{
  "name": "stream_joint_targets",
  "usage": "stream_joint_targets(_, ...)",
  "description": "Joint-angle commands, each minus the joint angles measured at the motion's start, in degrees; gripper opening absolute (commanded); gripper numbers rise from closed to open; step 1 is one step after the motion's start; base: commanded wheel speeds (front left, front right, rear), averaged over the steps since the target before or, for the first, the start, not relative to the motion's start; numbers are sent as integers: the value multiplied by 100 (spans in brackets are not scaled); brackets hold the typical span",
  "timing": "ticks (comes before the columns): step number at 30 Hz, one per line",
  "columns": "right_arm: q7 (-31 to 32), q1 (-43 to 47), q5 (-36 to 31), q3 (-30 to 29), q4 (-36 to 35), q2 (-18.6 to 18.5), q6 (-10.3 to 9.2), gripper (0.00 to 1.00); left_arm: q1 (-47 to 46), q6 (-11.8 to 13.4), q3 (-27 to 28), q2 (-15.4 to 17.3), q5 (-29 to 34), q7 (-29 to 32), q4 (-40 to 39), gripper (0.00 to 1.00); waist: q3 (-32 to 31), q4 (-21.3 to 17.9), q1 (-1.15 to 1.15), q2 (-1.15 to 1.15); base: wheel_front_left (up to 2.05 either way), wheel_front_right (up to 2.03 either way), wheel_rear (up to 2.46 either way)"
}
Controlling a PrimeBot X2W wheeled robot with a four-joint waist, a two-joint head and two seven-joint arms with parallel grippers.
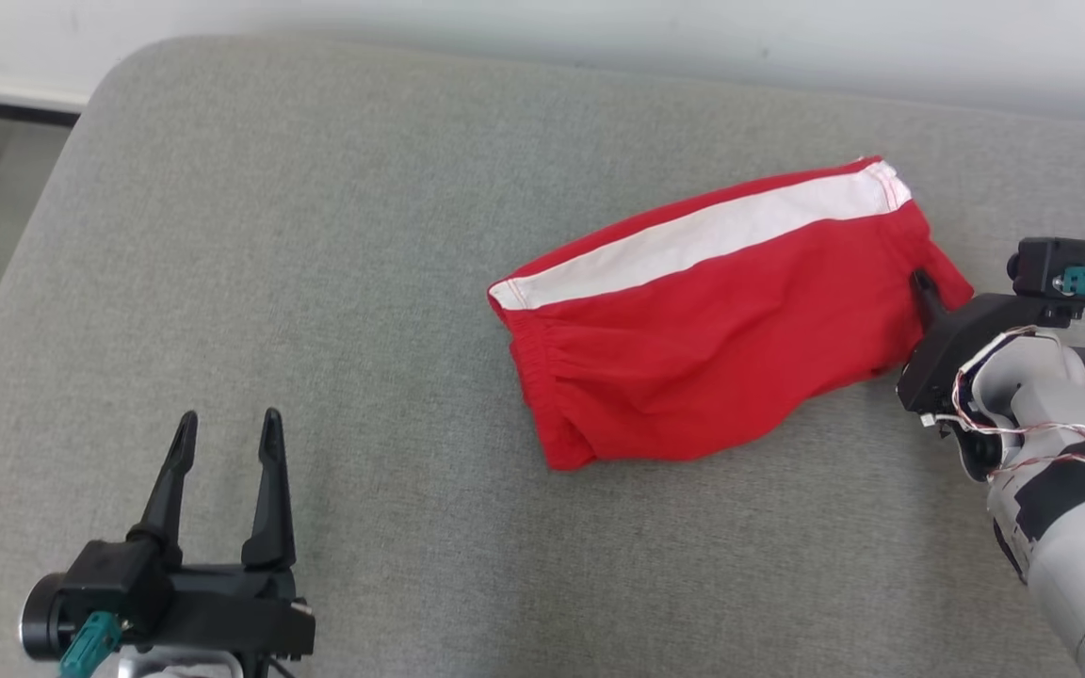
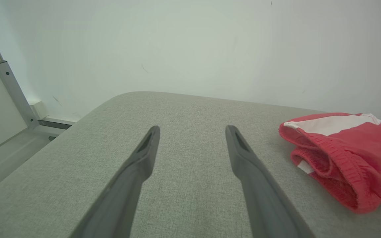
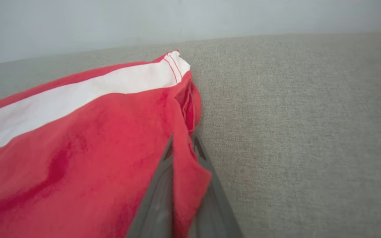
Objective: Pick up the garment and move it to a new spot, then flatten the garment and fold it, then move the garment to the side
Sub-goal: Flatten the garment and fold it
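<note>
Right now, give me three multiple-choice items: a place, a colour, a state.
1. In the head view, the garment lies on the grey cushion: A) right of centre B) far left corner C) hanging off the near edge.
2. Its stripe is: A) blue B) white C) black.
3. The right gripper is: A) open above the cushion B) shut on the garment's edge C) holding a bottle.
Key: 1A, bare cushion spreads to its left; 2B, a white band on red cloth; 3B, cloth is pinched between its fingers.
</note>
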Motion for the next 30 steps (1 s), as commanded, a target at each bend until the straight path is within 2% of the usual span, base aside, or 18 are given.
stream_joint_targets(1, -76, 175, 129, 38, -129, 33, -16, 0, 118, 8, 38, 56, 2, -18, 31, 100, -197, -152, 0, 0, 0, 0, 0)
stream_joint_targets(16, -347, 1816, 1123, 151, -1702, -244, -16, 0, 720, 8, 212, 147, 112, -18, 22, 100, -832, -812, 0, 0, 0, 0, 0)
stream_joint_targets(26, -358, 3007, 1217, -194, -2564, -286, -16, 0, 843, 8, 228, 115, 148, -18, -16, 100, -936, -1043, 0, 0, 0, 0, 0)
stream_joint_targets(27, -355, 3080, 1154, -250, -2628, -288, -16, 41, 850, 8, 229, 112, 154, -18, -19, 100, -941, -1061, 0, 0, 0, 0, 0)
stream_joint_targets(28, -311, 3149, 1110, -312, -2655, -274, -16, 100, 854, 8, 230, 109, 161, -18, -22, 100, -952, -1077, 0, 0, 0, 0, 0)
stream_joint_targets(30, -283, 3232, 954, -429, -2730, -247, -16, 100, 873, 8, 231, 104, 185, -18, -42, 100, -974, -1099, 0, 0, 0, 0, 0)
